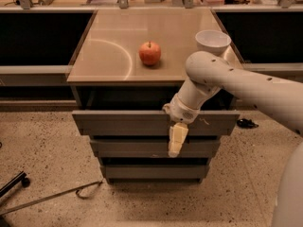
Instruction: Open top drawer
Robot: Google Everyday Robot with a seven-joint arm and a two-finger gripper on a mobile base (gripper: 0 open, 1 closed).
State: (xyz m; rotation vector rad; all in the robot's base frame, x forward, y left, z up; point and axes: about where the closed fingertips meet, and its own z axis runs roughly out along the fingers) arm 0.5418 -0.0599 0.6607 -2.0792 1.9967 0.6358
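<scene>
The top drawer [123, 123] is the widest grey drawer under the counter. Its flat front stands out a little from the cabinet, with small white scratches right of centre. My gripper [174, 141] straddles that drawer front, right of centre, one cream finger behind it and the other in front, pointing down over the drawer's lower edge toward the second drawer [132, 147]. The white arm reaches in from the right. The inside of the top drawer is dark and hidden.
A red apple [149, 53] and a white bowl [212, 41] sit on the brown counter top [109, 46]. A third drawer [151, 172] is lowest. A thin metal rod [52, 196] lies on the speckled floor at left. A small dark object [245, 123] lies on the floor at right.
</scene>
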